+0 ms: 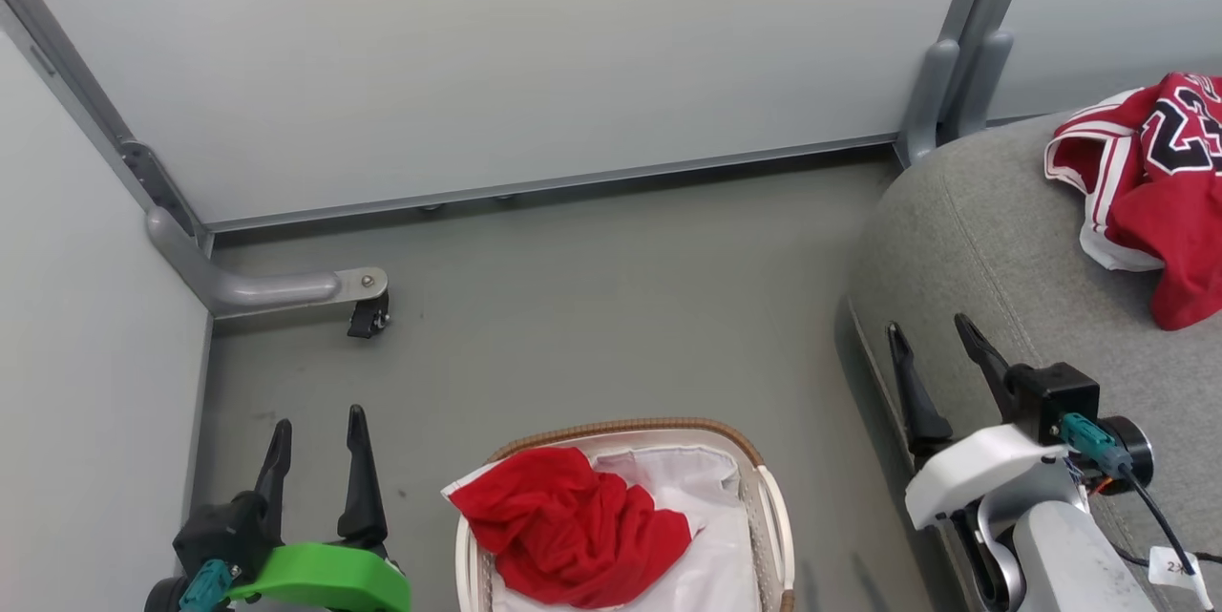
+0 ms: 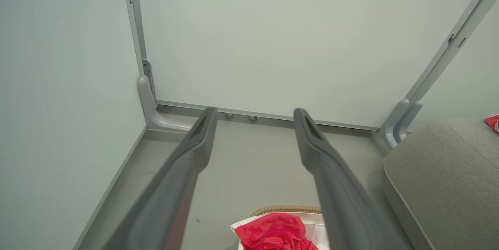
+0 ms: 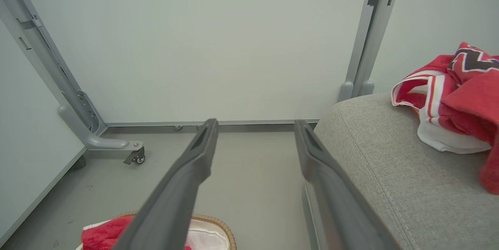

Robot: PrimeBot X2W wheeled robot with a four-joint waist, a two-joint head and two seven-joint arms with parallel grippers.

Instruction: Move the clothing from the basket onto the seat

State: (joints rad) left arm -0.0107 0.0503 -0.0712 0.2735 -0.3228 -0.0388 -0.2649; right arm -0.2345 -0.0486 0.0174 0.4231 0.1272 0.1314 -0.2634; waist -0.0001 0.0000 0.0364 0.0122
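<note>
Since the striped garment (image 1: 1160, 201) already lay crumpled on the seat (image 1: 993, 240), toward its far right side, the task looked about half done. What was left was the plain red garment (image 1: 573, 526), heaped in the basket (image 1: 630, 428) over the left part of the white liner (image 1: 711, 497), with one fold spilling across the left rim. The basket stood on the floor (image 1: 573, 306) between the two arms, near the seat's rounded edge. The left gripper (image 1: 319, 416) hovered to the left of the basket, near that garment but not touching it, its fingers spread and empty. The right gripper (image 1: 926, 323) hung at the seat's rounded edge, fingers likewise apart and empty, well apart from both garments
</note>
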